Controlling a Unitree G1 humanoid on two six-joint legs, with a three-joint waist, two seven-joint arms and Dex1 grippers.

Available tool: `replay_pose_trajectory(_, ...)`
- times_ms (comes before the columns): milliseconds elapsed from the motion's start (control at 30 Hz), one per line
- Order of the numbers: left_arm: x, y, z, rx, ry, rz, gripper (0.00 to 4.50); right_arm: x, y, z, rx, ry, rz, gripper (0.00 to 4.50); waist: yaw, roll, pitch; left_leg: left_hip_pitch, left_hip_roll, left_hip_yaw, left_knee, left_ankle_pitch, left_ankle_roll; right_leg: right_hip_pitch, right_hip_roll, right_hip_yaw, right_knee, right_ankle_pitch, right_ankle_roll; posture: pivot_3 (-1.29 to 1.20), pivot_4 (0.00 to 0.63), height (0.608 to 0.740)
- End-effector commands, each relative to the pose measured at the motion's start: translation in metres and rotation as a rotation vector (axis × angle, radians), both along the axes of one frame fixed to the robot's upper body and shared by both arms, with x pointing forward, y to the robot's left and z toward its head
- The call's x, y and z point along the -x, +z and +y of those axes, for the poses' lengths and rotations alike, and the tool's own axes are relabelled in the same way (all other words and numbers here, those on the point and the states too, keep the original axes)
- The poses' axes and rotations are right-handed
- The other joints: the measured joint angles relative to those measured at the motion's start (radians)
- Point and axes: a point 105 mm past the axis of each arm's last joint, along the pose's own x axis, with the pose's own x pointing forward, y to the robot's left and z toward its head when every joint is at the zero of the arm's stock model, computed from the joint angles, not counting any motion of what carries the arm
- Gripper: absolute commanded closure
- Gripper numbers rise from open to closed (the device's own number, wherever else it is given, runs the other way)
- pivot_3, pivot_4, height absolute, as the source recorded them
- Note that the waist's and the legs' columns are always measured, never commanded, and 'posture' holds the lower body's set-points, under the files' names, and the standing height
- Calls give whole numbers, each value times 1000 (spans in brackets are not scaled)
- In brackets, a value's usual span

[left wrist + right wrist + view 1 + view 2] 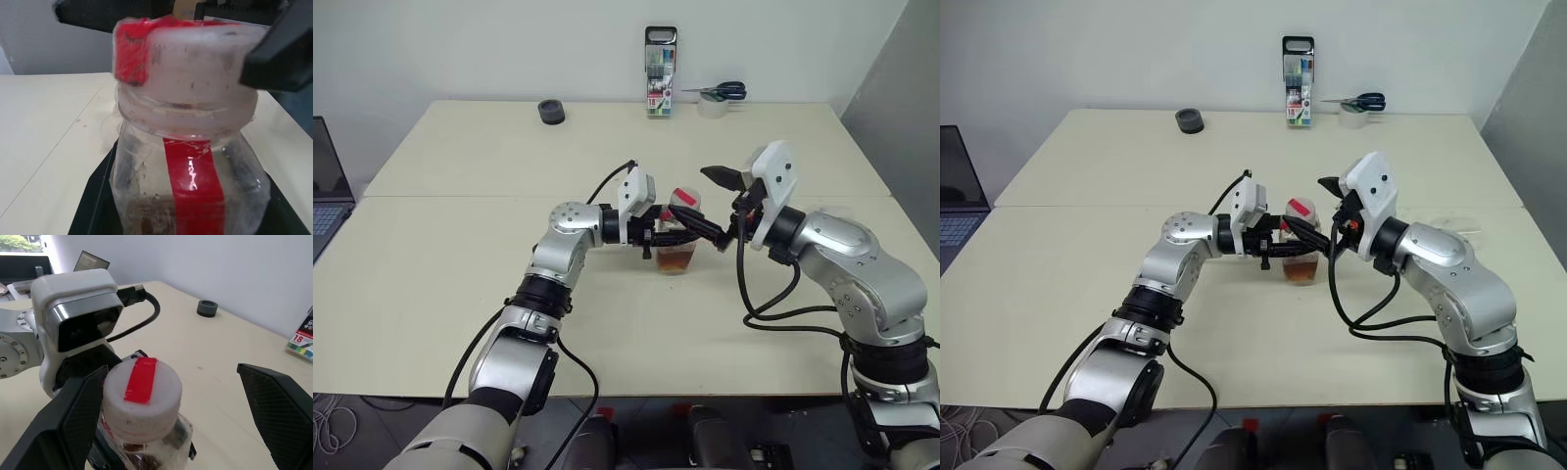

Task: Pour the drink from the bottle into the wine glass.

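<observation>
A: Left gripper (690,227) fingers?
B: Closed around the bottle (677,235), gripping its body from the left; bottle upright mid-counter (460,255), cap still on.
A: Right gripper (161,406)?
B: Fingers spread wide, one on each side of the cap (142,396), holding nothing.
A: Drink?
B: Drink (676,260) sits low in the bottle.
A: Around it?
B: Laptop (325,186) at the left edge, black roll (551,111), marker case (660,73), scissors (717,92) along the far side, all well apart.
A: View differences?
B: Left wrist view shows the red strip (193,186) running down the bottle; right wrist view shows red tape on the cap's top.
</observation>
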Motion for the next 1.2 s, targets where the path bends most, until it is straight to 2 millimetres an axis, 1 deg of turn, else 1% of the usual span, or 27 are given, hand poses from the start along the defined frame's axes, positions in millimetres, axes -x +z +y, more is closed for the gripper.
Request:
replay_pose_trajectory(33,2,13,-1,29,-10,-41,2794,4,13,-6,-7,-14,-57,0,0,0,0,0,0,0,0,0,0,0,0,0,0,0,0,0,150,740)
replay_pose_trajectory(600,2,11,-1,25,-13,-39,2794,8,13,-13,-3,-18,-46,0,0,0,0,0,0,0,0,0,0,0,0,0,0,0,0,0,150,740)
replay_pose_trajectory(1200,1,11,2,18,-6,-42,2808,14,10,-12,7,10,-32,0,0,0,0,0,0,0,0,0,0,0,0,0,0,0,0,0,150,740)
